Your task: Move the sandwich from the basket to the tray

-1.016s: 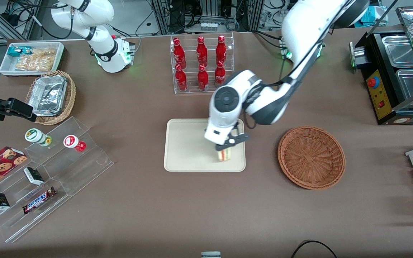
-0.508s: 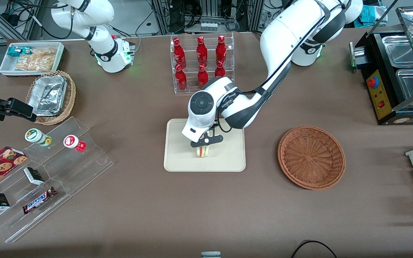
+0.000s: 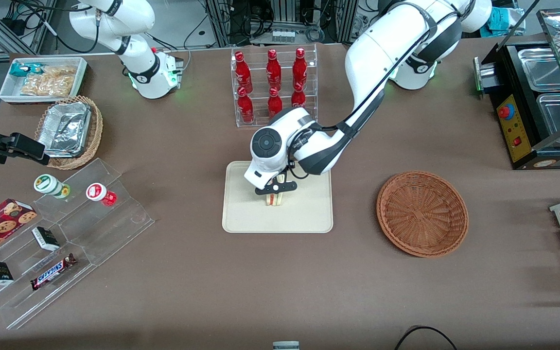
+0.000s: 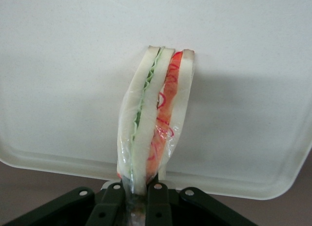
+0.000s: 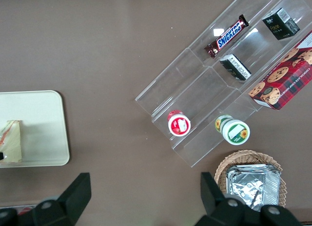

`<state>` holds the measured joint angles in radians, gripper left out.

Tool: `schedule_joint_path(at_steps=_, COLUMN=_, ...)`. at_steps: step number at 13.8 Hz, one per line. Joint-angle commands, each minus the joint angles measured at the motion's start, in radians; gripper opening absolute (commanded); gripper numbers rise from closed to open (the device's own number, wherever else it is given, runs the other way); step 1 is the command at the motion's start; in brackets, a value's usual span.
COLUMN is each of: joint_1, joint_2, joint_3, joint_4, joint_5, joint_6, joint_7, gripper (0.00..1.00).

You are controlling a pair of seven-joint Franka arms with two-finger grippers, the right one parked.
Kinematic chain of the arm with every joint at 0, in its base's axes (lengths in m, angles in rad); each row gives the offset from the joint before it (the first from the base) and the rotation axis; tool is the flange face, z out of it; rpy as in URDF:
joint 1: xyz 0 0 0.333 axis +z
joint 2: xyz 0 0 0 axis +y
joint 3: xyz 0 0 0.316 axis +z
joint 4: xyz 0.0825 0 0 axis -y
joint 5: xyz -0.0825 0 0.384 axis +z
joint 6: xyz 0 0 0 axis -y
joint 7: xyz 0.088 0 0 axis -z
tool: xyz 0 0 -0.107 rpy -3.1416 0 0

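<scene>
Jaws clamped the sandwich (image 3: 274,199) over the tray (image 3: 241,216) in my front view, gripper (image 3: 275,190) low, basket (image 3: 422,213) vacant. Wrist view: fingers (image 4: 113,202) pinched the wedge's (image 4: 151,123) edge (wrapper included). I judged: lower until it touches, then release gently.

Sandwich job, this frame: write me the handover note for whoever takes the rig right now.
Gripper: shut on the sandwich, held on edge over the middle of the tray.
Basket: holds nothing, beside the tray toward the working arm's end of the table.
Done: sandwich lifted out of the basket and brought over the tray.
Left: set it down (contact with the tray surface is not clear from these views), open the fingers, pull the arm away.
</scene>
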<state>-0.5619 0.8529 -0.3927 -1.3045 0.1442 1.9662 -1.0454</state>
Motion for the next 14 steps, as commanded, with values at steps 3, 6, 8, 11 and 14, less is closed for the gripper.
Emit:
schedule_joint_path(at_steps=3, joint_1=-0.010, joint_2=-0.008, joint_3=0.012, joint_4=0.010, joint_5=0.017, joint_6=0.005, joint_7=-0.042, gripper=1.00)
schedule_joint_path(at_steps=6, joint_1=-0.007, joint_2=-0.061, joint_3=0.012, joint_4=0.019, joint_5=0.017, joint_6=-0.006, joint_7=-0.042, gripper=1.00)
schedule_joint_path(at_steps=8, joint_1=-0.003, joint_2=-0.112, joint_3=0.015, joint_4=0.008, joint_5=0.023, joint_6=-0.016, joint_7=-0.045, gripper=1.00)
schedule_joint_path(at_steps=11, joint_1=-0.001, joint_2=-0.205, joint_3=0.069, joint_4=0.007, joint_5=0.023, joint_6=-0.116, joint_7=-0.047, gripper=1.00)
schedule_joint_path(at_steps=14, joint_1=0.063, joint_2=-0.291, joint_3=0.103, joint_4=-0.050, joint_5=0.006, joint_6=-0.147, joint_7=-0.047, gripper=1.00)
